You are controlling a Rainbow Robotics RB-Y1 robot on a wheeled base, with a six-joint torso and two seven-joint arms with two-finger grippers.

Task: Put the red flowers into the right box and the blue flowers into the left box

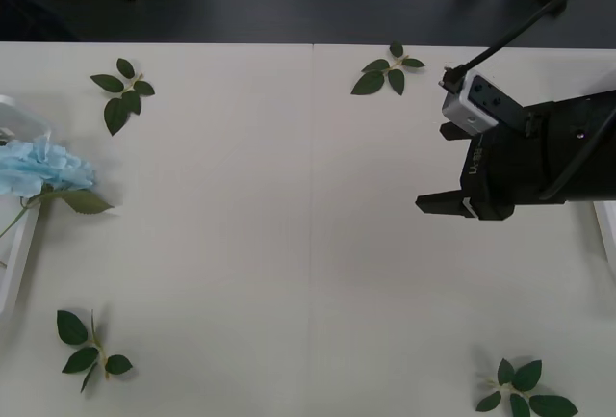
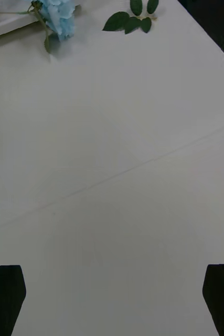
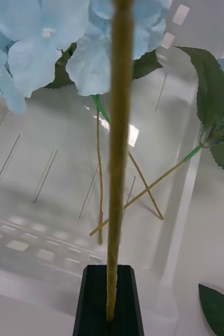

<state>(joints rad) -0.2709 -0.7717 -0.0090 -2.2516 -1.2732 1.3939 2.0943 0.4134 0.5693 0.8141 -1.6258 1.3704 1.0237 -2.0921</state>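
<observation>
Pinching a blue flower's stem [image 3: 117, 157] lengthwise above left box [image 3: 49, 210], left hand [image 3: 109, 299].

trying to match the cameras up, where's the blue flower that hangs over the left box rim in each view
Front view: blue flower at the left edge, head over the left box rim.
Right wrist view: same head at the top, by a leaf sprig.
Left wrist view: cannot tell which cluster it is.
Shared landmark: the white box rim.

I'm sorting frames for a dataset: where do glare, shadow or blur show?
Left wrist view: bright window reflections glare off the glossy white plastic left box; the tan stem of a pale blue flower, pinched in the black left gripper, is close and blurred. Front view: even light, with faint shadows beside the loose green leaf sprigs. Right wrist view: the cream table looks flat and washed out.
</observation>
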